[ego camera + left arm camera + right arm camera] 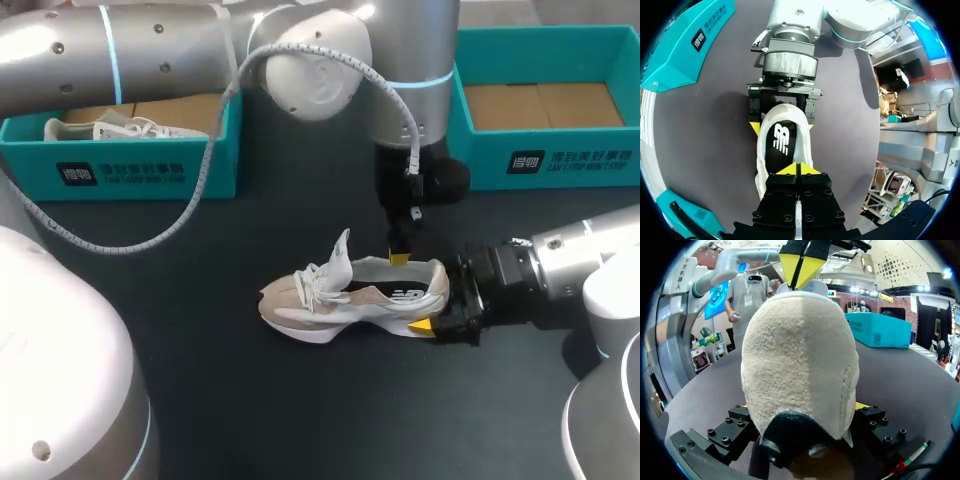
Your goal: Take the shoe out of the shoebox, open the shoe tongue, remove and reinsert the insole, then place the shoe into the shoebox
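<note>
A beige and white shoe lies on its sole mid-table, its tongue pulled up. My right gripper comes in from the right and is shut on the shoe's heel, one yellow-tipped finger on each side of it. My left gripper hangs straight down over the shoe's opening. Its yellow tips are pressed together, shut, well above the black insole inside the shoe.
A teal shoebox at the back left holds a second shoe. Another teal shoebox stands at the back right with a bare cardboard floor. A grey cable loops over the table left of the shoe.
</note>
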Robot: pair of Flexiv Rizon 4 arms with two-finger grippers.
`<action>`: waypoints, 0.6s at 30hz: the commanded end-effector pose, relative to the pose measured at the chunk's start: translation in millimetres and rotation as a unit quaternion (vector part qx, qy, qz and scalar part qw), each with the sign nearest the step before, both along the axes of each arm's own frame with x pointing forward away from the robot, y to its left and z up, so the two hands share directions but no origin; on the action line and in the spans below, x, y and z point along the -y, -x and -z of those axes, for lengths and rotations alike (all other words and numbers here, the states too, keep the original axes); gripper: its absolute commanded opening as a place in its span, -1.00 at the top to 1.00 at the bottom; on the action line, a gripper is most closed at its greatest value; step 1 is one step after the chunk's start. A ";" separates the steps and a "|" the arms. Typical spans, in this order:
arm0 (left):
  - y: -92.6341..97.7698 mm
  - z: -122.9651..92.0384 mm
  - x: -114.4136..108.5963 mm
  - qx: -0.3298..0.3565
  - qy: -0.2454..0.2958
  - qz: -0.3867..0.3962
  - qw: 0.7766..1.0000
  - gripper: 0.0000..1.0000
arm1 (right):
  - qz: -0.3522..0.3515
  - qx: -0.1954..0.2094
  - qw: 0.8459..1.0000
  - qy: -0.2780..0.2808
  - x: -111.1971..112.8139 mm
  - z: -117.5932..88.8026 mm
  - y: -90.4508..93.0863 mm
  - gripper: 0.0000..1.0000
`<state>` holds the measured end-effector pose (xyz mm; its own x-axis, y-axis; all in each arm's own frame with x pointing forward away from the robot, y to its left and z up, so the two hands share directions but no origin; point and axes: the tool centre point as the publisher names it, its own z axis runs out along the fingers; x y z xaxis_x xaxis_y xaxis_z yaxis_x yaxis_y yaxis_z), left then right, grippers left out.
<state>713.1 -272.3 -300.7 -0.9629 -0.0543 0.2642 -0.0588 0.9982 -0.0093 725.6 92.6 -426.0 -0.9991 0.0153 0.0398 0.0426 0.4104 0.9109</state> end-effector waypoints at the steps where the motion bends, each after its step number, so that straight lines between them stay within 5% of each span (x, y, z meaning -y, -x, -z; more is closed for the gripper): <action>1: 3.7 14.5 8.5 0.008 0.005 0.005 1.000 1.00 | 0.000 0.000 1.000 0.000 -0.4 4.9 -0.3 1.00; 18: 9.0 24.0 7.8 0.010 -0.002 0.014 1.000 1.00 | 0.000 0.000 1.000 0.000 -0.4 4.9 -0.3 1.00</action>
<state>704.0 -280.4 -324.5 -0.9692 -0.0287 0.2444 -0.0310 0.9995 -0.0053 725.6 92.5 -426.1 -0.9991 0.0153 0.0398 0.0426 0.4104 0.9109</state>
